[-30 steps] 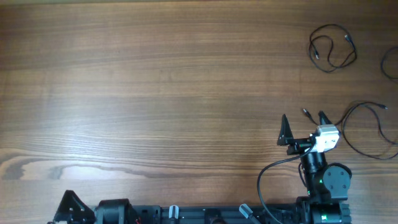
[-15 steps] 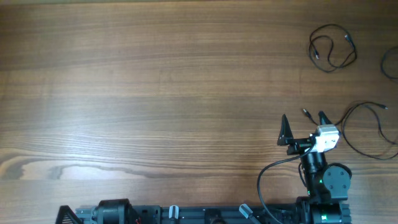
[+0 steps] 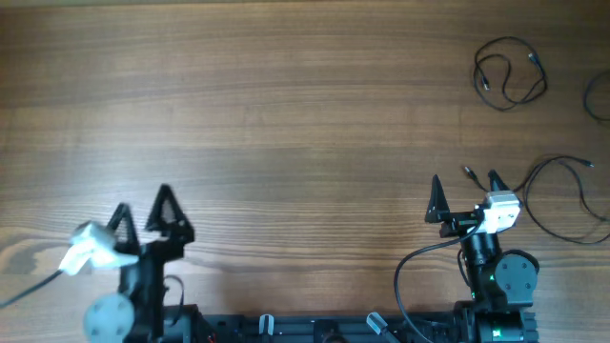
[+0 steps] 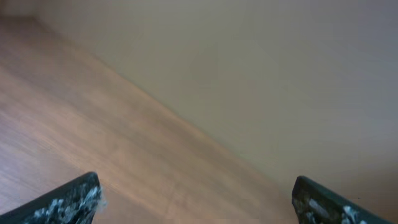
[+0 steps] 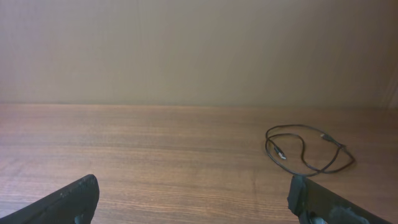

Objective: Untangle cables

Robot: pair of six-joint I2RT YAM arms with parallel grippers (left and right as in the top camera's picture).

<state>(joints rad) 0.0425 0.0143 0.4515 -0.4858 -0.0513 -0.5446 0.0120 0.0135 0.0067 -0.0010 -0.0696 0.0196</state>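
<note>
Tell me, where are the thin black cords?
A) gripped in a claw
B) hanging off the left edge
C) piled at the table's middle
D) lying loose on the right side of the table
D: the looped cord and the longer cord both lie loose on the right side of the table.

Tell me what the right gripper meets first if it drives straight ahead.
Likely the wall behind the table; the near cable's plug end lies between the fingertips of the right gripper from overhead, but the gripper is high enough to pass over it.
</note>
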